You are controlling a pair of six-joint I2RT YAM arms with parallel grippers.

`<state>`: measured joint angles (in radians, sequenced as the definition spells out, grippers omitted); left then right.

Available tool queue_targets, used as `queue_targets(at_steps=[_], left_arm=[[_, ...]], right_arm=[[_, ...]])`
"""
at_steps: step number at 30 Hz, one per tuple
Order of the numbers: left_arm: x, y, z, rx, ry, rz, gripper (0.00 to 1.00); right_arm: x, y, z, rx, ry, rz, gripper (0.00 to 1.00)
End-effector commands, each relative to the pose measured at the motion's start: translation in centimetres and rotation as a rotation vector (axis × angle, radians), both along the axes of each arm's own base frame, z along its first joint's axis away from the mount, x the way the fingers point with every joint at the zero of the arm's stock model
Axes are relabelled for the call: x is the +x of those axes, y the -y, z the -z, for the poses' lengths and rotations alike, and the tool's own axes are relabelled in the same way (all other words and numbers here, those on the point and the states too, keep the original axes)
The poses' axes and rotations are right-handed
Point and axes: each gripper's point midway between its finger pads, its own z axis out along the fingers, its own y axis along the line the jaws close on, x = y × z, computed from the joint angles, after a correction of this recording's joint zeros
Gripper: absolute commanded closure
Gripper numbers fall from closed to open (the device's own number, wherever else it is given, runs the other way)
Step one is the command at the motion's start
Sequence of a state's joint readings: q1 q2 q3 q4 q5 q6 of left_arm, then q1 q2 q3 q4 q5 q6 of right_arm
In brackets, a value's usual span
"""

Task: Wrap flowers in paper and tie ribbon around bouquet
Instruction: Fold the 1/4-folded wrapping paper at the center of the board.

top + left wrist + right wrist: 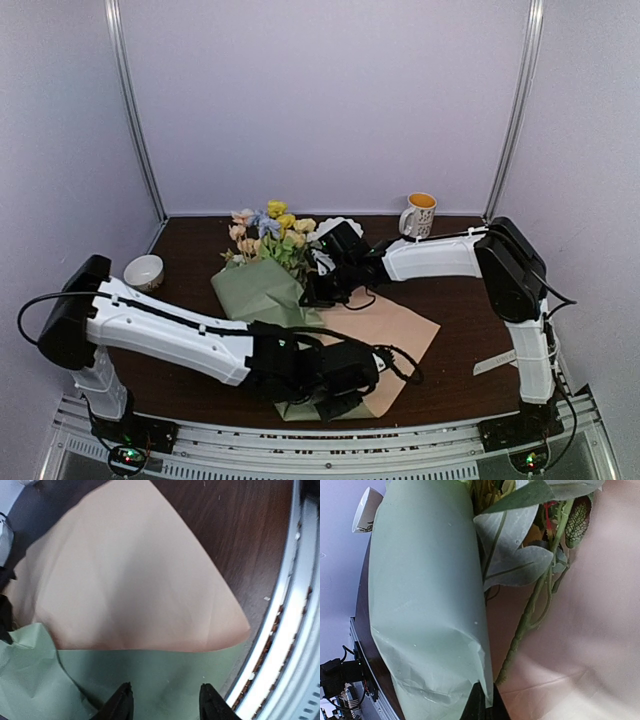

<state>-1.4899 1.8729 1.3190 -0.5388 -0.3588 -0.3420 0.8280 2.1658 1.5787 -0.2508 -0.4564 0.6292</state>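
Observation:
The flowers (270, 232) lie at the back middle of the table, with their stems and leaves (530, 615) on the paper's peach side (590, 630). The paper (395, 330) is spread under them, and its green side (258, 290) is folded over the stems. My right gripper (485, 707) is shut on the edge of that green flap (425, 595). My left gripper (167, 702) hovers low over the paper's near corner (165, 670), jaws apart with nothing between them. A cream-white bunch (338, 224) behind the right wrist may be the ribbon.
A white bowl (145, 270) stands at the left, also showing in the right wrist view (366, 510). A patterned mug (418, 215) stands at the back right. A pale strip (495, 362) lies by the right arm's base. The table's metal front rail (285, 630) runs close to the left gripper.

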Motion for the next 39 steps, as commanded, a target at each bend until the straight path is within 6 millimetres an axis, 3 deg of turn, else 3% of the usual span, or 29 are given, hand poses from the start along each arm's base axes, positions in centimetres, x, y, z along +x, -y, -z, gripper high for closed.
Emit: queue_targets(at_steps=[1,3,6,10,15,18,21,24,32,36,39], left_arm=[[2.3,-1.3,-7.4,-0.169,0.034,-0.064,0.52],[4.7,-4.8,-7.0,-0.156,0.024,-0.177,0.55],[6.7,-9.5,-5.0,-0.149,0.002,-0.323,0.71],[6.9,-12.2,-2.1,-0.052,0.023,-0.373,0.71],[6.9,-11.2,2.0,0.157,0.017,-0.304,0.71],[5.6,-10.1,4.2,0.202,-0.03,-0.228,0.72],[4.4,-10.3,5.7,0.206,-0.089,-0.187,0.72],[3.4,-11.0,7.2,0.226,-0.136,-0.169,0.72],[1.8,-10.5,8.8,0.199,-0.224,-0.13,0.72],[1.6,-10.7,9.2,0.194,-0.234,-0.127,0.72],[1.6,-10.8,9.4,0.191,-0.235,-0.13,0.71]], right_arm=[[1.0,-0.4,-1.6,0.029,0.042,0.006,0.99],[1.0,-0.4,-2.0,0.037,0.045,0.006,0.99],[0.7,-0.6,-2.2,0.046,0.038,-0.001,0.99],[0.6,-0.5,-2.5,0.052,0.035,-0.004,0.98],[0.6,-0.5,-3.2,0.066,0.042,-0.003,0.98],[0.5,-0.5,-4.2,0.08,0.05,-0.006,0.97],[0.9,-0.3,-5.3,0.087,0.072,0.004,0.97],[1.7,0.5,-5.1,0.055,0.083,0.031,0.96],[4.8,3.4,-2.5,-0.029,0.088,0.135,0.96],[6.3,5.7,-2.1,-0.079,0.097,0.176,0.9],[7.4,7.9,-2.8,-0.132,0.121,0.196,0.8]])
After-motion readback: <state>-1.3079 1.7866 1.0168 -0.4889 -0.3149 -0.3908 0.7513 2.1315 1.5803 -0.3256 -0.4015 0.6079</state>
